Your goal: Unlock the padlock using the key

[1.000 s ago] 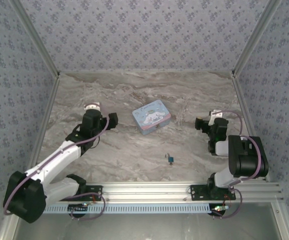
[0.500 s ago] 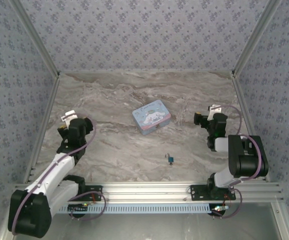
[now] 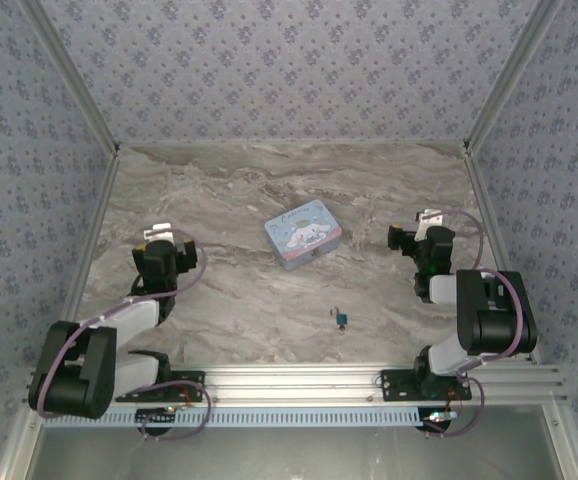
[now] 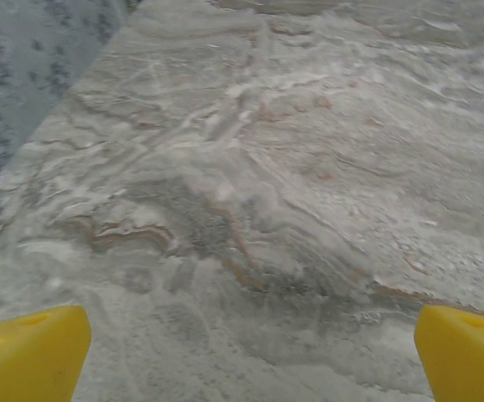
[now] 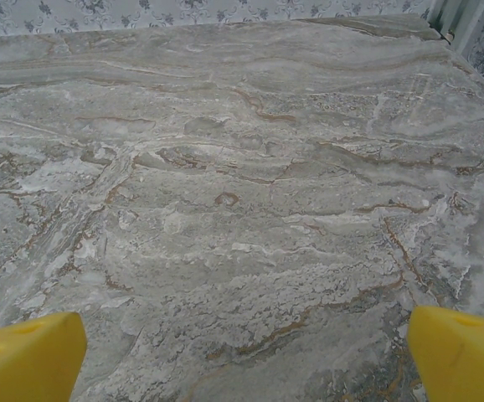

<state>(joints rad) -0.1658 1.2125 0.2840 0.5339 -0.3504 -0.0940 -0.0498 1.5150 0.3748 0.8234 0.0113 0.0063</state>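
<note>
The tiny blue, silver-shackled padlock (image 3: 341, 319) is seen at the counter's (image 3: 249, 300) near middle. The left claw (image 4: 250, 356) and right claw (image 5: 246, 352) are spread wide, empty. The lock could be knocked aside by a misjudged pinch.

- The left gripper (image 3: 158, 246) no longer reaches in beside the tin (image 3: 303, 233). It now sits well apart from it, pulled back over the left side of the table (image 3: 249, 290).
- The left arm (image 3: 119, 320) is folded much tighter than a second ago, with its forearm drawn in toward the base and its big elbow joint raised at the lower left.
- Over the last half second, the left wrist swings from leaning at the left wall to facing more toward the far side.
- The right gripper (image 3: 406, 240) sits slightly farther out than a second ago.
</note>
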